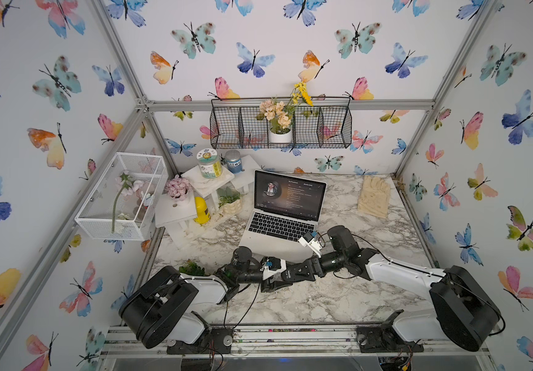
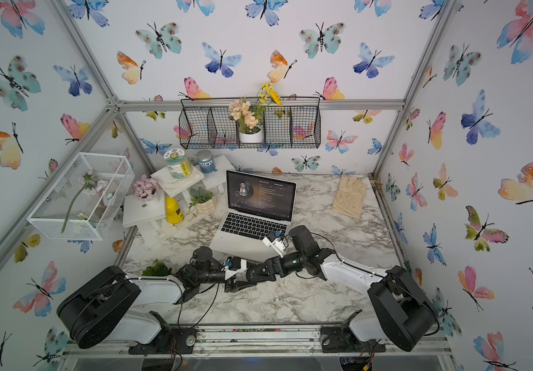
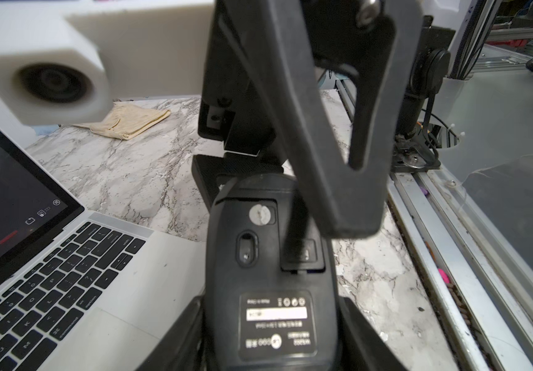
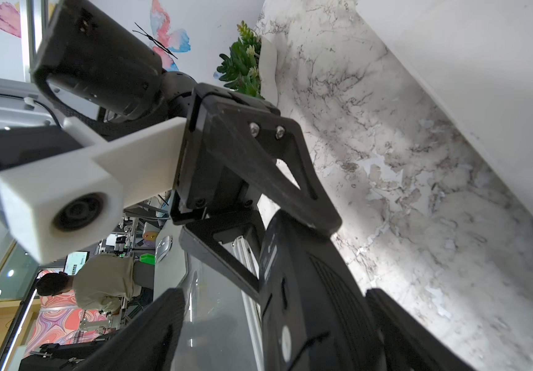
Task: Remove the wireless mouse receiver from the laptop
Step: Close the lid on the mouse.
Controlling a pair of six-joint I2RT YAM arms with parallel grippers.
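Nearest, at about 6 o'clock of the surface, the two hands meet low over the marble. The left hand is clamped on the black mouse, holding it clear of the surface with its underside turned to that arm's wrist camera. The right hand straddles the mouse's other end with its jaws wide. A clear gap shows on one side, so it grips nothing.

An open recess in the underside holds a small dark block. That may be the wireless mouse receiver, but I cannot tell for certain.

Farther off, at 12 o'clock from the hands, the laptop stands open with its screen lit. No nub shows on its edges in view, though one would be tiny from above.

My judgement is that the pulling-out is done and the receiver is probably stowed in the mouse. What is left is drawing the right hand clear and setting the mouse down.
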